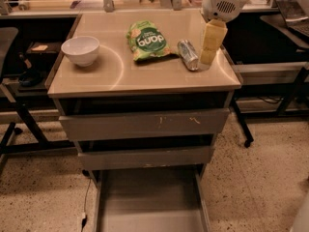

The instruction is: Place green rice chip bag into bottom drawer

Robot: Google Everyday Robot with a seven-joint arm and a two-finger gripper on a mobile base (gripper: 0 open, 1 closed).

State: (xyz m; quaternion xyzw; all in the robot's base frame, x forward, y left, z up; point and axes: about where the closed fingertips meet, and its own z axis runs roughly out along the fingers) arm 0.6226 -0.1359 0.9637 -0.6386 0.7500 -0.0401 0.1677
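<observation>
The gripper point(208, 58) hangs pointing down below the white wrist point(223, 3)

White bowl point(81, 50), seemingly silver can point(188, 54)

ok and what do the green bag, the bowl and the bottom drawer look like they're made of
The green rice chip bag looks like thin plastic film: creased, with glossy highlights. The bowl looks like glazed ceramic, possibly plastic: smooth, white, faint sheen. The bottom drawer looks like painted grey metal: flat matte floor, thin rails. The gripper hangs beside the can, over the tabletop's right side.
</observation>
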